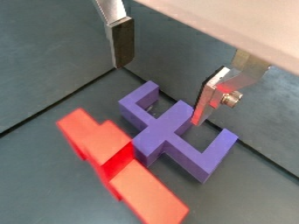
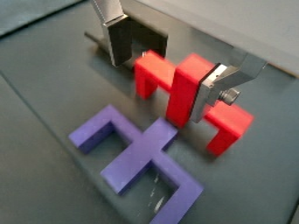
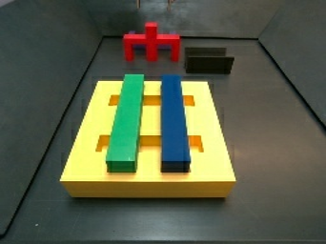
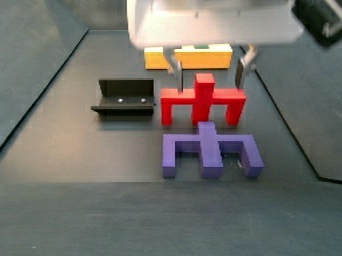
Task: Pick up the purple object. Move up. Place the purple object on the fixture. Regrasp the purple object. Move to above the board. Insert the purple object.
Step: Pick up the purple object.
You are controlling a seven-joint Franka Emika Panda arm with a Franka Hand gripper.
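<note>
The dark grey matte floor [image 4: 60,150] carries everything; a purple blocky piece [image 4: 210,153] lies flat on it, and just beside that stands a red piece [image 4: 202,102] of like shape; the black L-shaped fixture [image 4: 126,98] sits near the red one; the thick yellow slotted board [image 3: 90,143] rests well apart; the gripper [image 4: 205,57] hangs above the purple piece, touching nothing on the floor.

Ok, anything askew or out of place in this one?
Nothing stands out. The purple object lies flat on the floor beside the red piece; the fixture is bare, and the open end effector hovers above the purple object, holding nothing.
</note>
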